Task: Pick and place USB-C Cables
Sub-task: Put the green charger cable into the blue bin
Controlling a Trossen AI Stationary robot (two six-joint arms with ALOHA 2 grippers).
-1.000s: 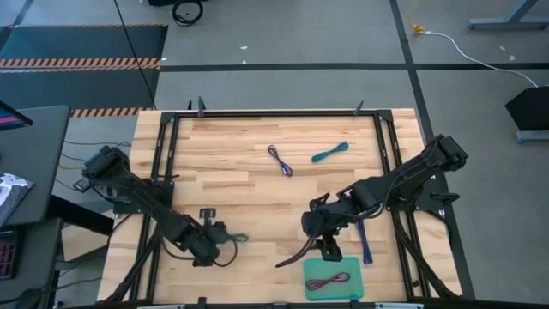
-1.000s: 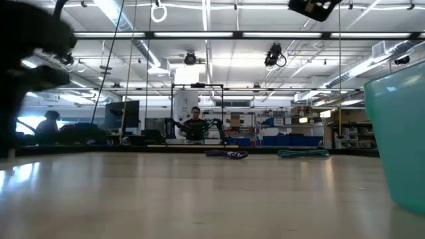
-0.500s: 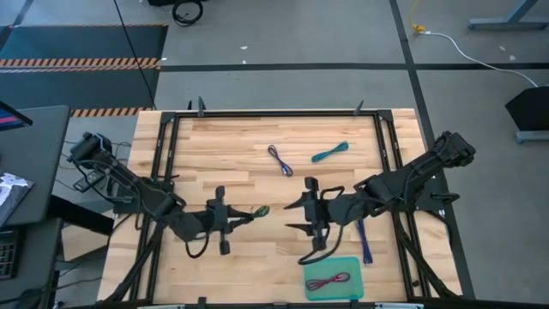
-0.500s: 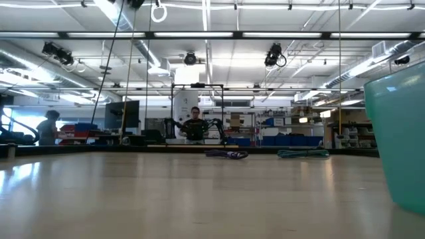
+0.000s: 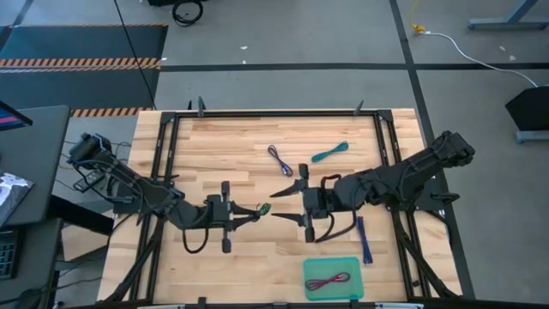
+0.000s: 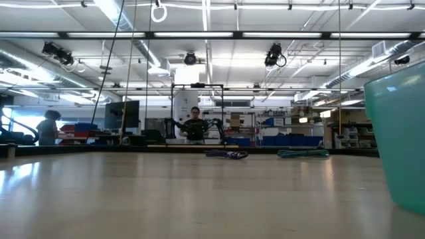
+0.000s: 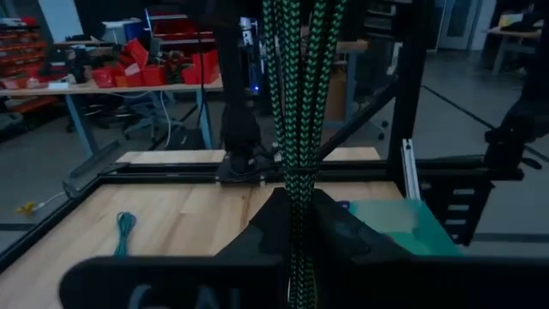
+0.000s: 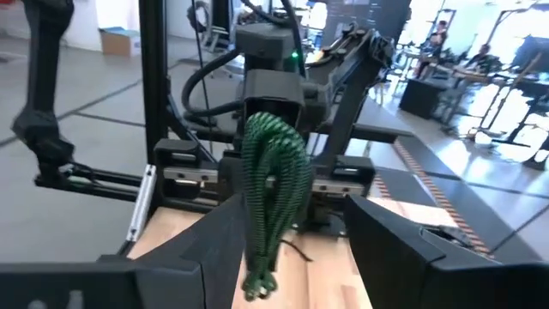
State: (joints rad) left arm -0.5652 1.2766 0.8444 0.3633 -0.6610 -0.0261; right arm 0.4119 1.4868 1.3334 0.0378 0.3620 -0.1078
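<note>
My left gripper [image 5: 252, 213] is shut on the green USB-C cable [image 5: 263, 209], above the middle of the table. My right gripper [image 5: 281, 206] faces it, open, with a finger on either side of the bundle's free end [image 8: 273, 184] and apart from it. The purple cable [image 5: 280, 160] and the teal cable [image 5: 330, 153] lie on the far half of the table. The blue-violet cable [image 5: 364, 240] lies by the right edge. The maroon cable [image 5: 328, 281] lies in the teal tray [image 5: 353, 266]. Neither gripper shows in the low view. My left gripper pinches the green cable bundle between its two fingers [image 7: 273, 225], near a dark tie around it [image 7: 298, 172]. The fingers lie level and come from the table's left. The bundle is lifted clear of the table, reaches out past the fingertips, and its plug ends [image 8: 257, 287] droop.
The teal tray stands at the near edge, right of the middle; its wall [image 6: 398, 146] fills the low view's right side. A black frame [image 5: 274, 112] runs round the table. Bare wood lies between the grippers and the near edge. People sit in the room beyond.
My left gripper has risen from the near left of the table and moved toward the middle, carrying the green cable lifted clear. My right gripper has left the spot over the tray, moved toward the far-left and turned level, open, facing the left gripper.
</note>
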